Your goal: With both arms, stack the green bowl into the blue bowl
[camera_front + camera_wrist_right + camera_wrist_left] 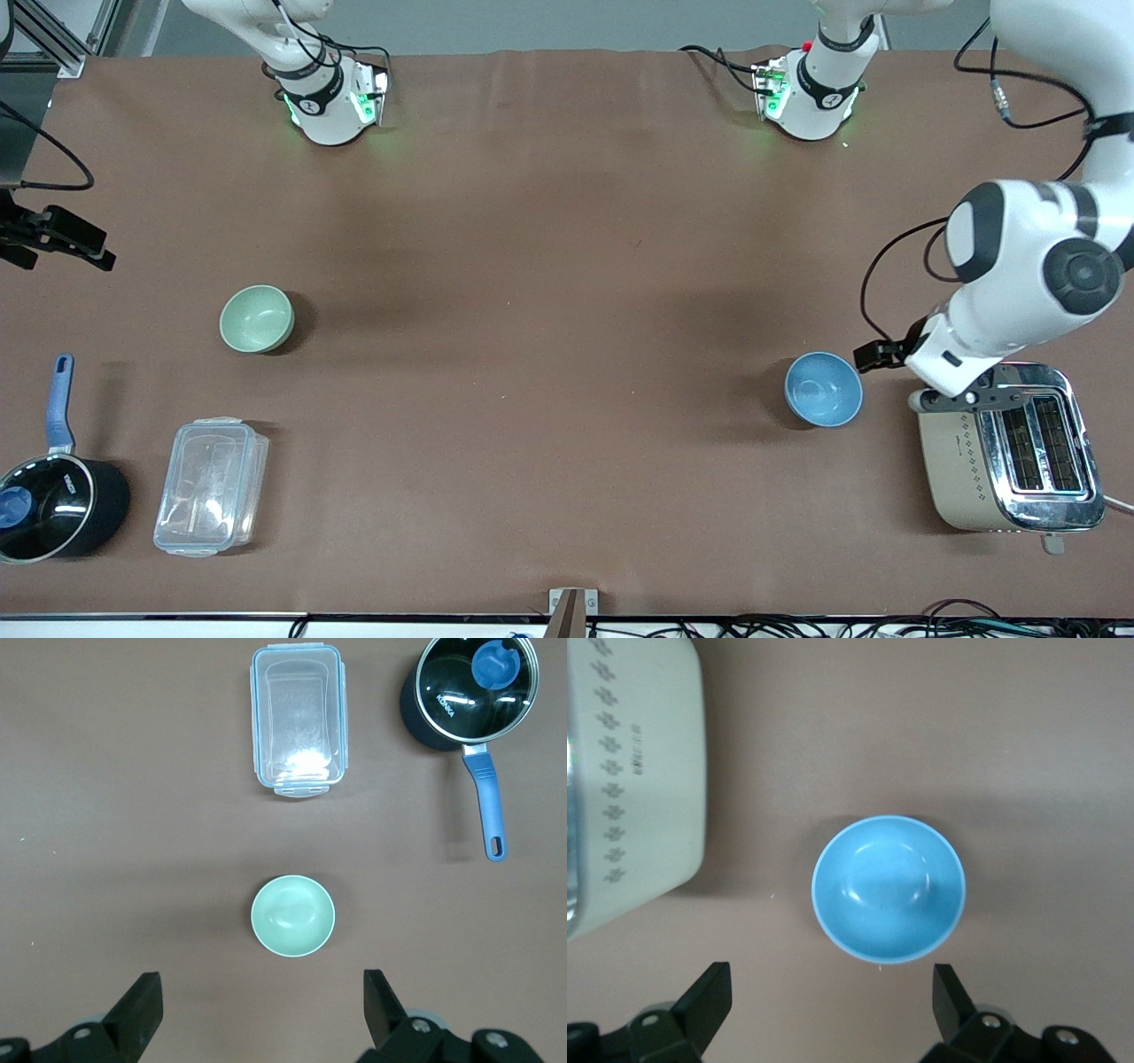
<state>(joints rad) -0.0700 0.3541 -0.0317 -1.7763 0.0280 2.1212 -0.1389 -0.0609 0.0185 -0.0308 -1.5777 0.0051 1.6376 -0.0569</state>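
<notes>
The blue bowl [823, 388] sat on the table [549, 266] just beside the toaster [1010, 452]; the left end effector [831, 1005] hovered over it, fingers spread. Toward the right arm's end, the green bowl [257, 318] sat well apart from the toaster, apparently under the spread right end effector [262, 1008].

My right gripper [257, 1014] hangs with fingers [142, 1005] spread wide, empty, above the green bowl [293, 915] — upright on the brown table [124, 815]. Near that bowl lies a clear lidded container [298, 720]; beside it, farther off, a black saucepan [469, 693] — blue handle.
</notes>
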